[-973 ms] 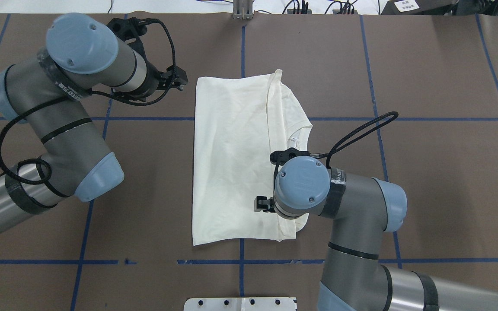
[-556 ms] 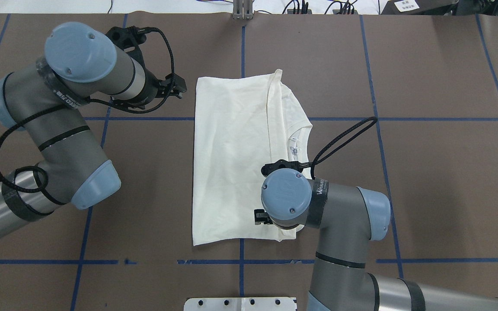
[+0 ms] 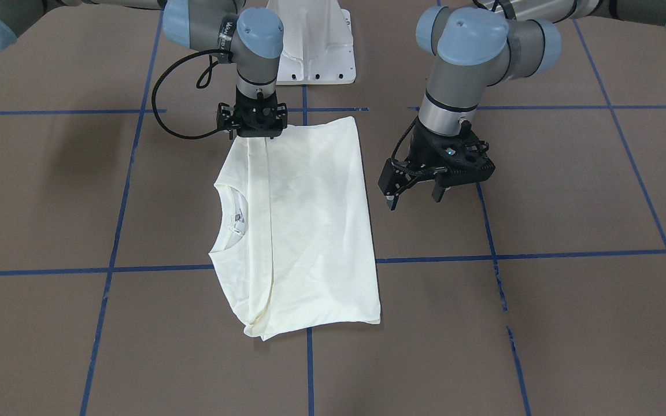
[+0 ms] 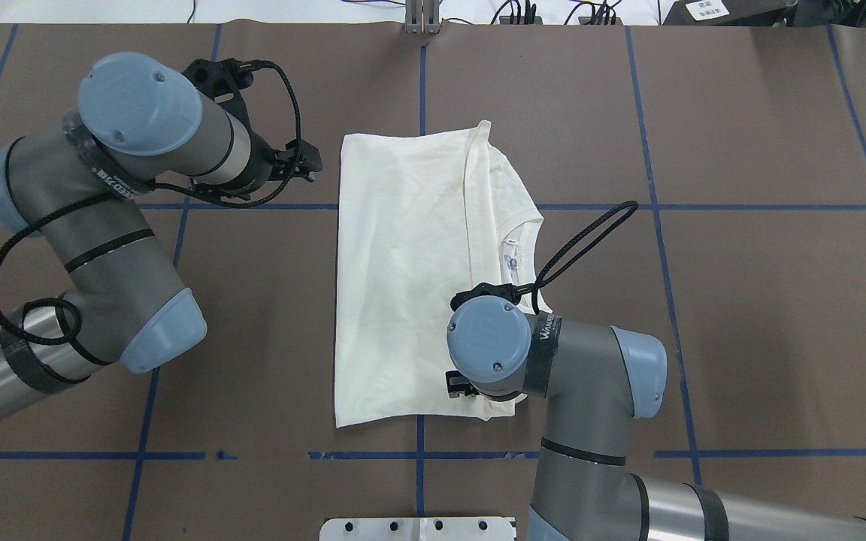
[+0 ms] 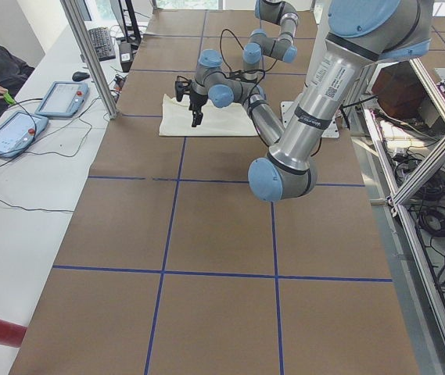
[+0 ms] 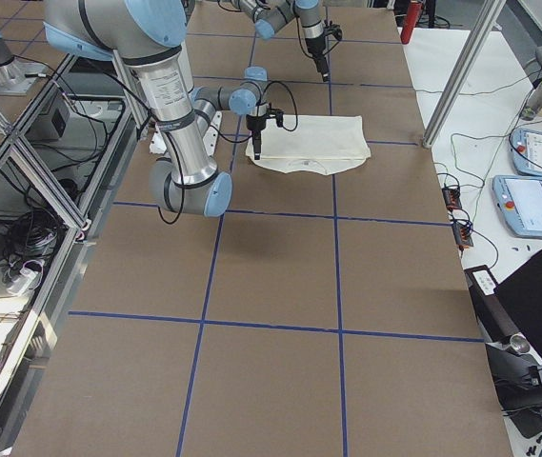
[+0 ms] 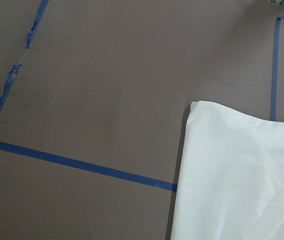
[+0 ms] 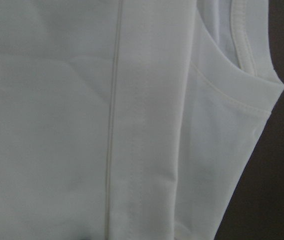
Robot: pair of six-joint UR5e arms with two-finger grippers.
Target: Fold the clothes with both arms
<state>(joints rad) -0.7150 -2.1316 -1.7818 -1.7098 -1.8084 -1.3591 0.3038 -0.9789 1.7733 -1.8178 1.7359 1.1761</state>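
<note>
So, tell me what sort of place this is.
Probably a robotics lab work cell: a table gridded with blue tape, teach pendants beside it, and aluminium framing alongside.

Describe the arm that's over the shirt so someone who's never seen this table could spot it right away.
On the brown table crossed by blue tape lines lies one folded cream T-shirt. The right arm reaches over the shirt's neckline-side corner nearest the robot's base, wrist pointing straight down at the cloth. Unlike it, the left arm hangs beside the shirt over bare table, jaws open.
</note>
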